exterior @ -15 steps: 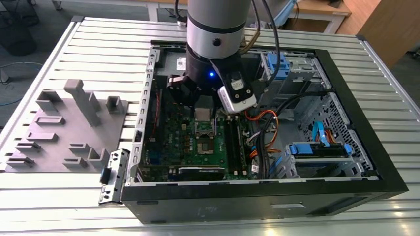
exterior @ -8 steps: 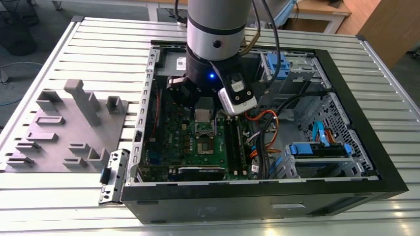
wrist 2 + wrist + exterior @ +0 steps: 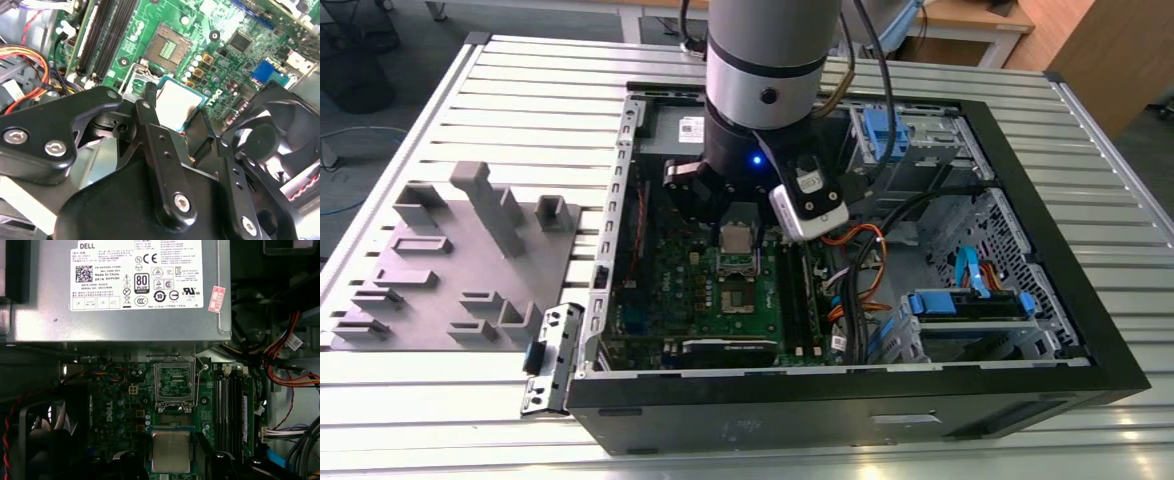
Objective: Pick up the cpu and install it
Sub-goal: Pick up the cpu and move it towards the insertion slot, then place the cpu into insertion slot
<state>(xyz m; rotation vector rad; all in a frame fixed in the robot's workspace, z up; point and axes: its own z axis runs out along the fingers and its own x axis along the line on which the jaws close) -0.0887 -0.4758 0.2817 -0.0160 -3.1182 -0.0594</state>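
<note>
Holding the cpu (image 3: pixel 171 451) flat between your fingers (image 3: pixel 152 125), you hover over the green motherboard (image 3: pixel 120 405); the open socket (image 3: pixel 175 382) lies near, just past the cpu's edge.

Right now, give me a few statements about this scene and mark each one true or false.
1. The cpu sits between the fingers of the gripper. True.
2. The cpu is seated in the socket. False: the socket is empty, and the cpu is held apart from it.
3. The grey tray lies outside the computer case, at the exterior view's left. True.
4. The computer case is closed. False: it is open, with the green motherboard exposed.
</note>
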